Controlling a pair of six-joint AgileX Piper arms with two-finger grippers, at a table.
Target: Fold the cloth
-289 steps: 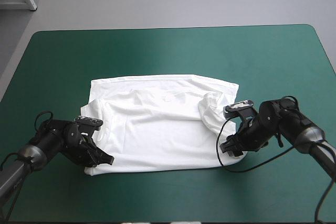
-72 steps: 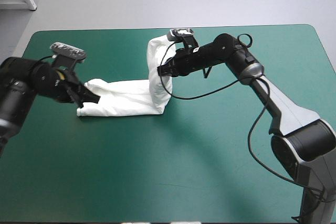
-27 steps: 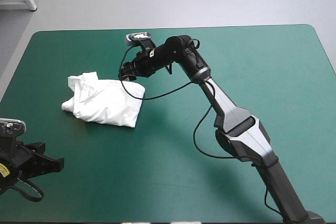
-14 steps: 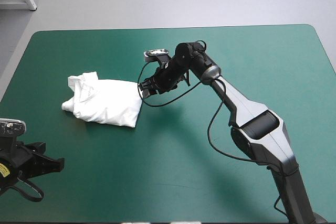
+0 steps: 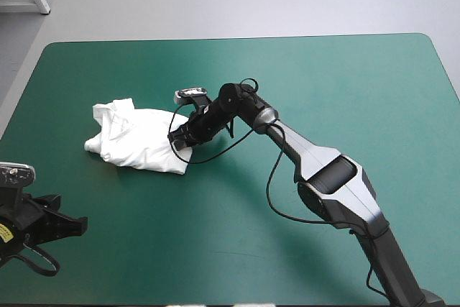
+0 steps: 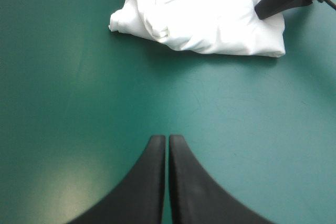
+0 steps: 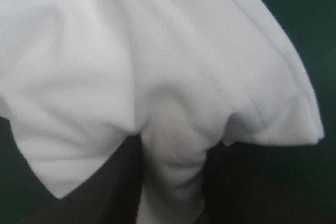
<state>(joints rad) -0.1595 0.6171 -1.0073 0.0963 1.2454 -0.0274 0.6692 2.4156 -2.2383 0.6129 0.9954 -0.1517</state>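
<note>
The white T-shirt point(image 5: 140, 139) lies as a folded, slightly rumpled bundle on the left half of the teal-green table. My right gripper point(image 5: 181, 141) reaches across to the middle of the bundle's right edge. In the right wrist view its black fingers point(image 7: 113, 182) hold a thick fold of the T-shirt point(image 7: 173, 77) between them, and cloth hides their tips. My left gripper point(image 5: 72, 224) is held high over the table's near left, well short of the bundle. Its fingers point(image 6: 167, 145) meet in one point over bare cover. From the left wrist, the T-shirt point(image 6: 205, 14) lies ahead, with the right gripper's fingers point(image 6: 278, 3) on its right edge.
The teal-green cover point(image 5: 345, 91) stretches bare to the right of the bundle and along the front. The right arm point(image 5: 287, 141) spans the table's middle from the near right.
Earlier the shirt lay spread, then was folded into a bundle on the left. Just before, my right gripper hung beside the bundle's far right edge; now it has dropped onto the middle of the right edge.
</note>
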